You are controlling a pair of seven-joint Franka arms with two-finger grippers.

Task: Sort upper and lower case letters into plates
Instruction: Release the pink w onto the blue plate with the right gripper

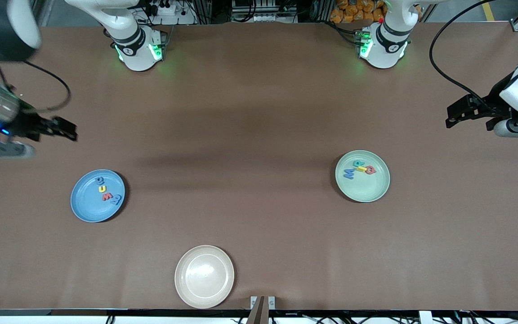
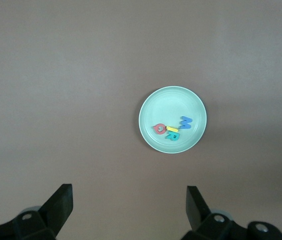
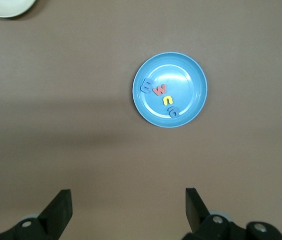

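Observation:
The blue plate (image 1: 86, 207) lies toward the right arm's end and holds several small letters: teal (image 1: 100, 181), yellow (image 1: 102, 189), red (image 1: 108, 196) and blue (image 1: 115, 199). The right wrist view shows this plate (image 3: 190, 85) too. The mint green plate (image 1: 367, 189) lies toward the left arm's end and holds a blue M (image 1: 349, 173), a teal letter (image 1: 358, 163), a yellow one (image 1: 361, 169) and a red one (image 1: 370, 169). It also shows in the left wrist view (image 2: 170, 105). My left gripper (image 1: 450, 118) (image 2: 129, 192) and right gripper (image 1: 71, 131) (image 3: 129, 197) are open, empty and high over bare table.
An empty cream-beige plate (image 1: 204, 276) lies near the table's front edge, nearest the front camera, between the other two plates. Its rim shows in a corner of the right wrist view (image 3: 6, 7). The arm bases (image 1: 140, 49) (image 1: 382, 45) stand along the table's back edge.

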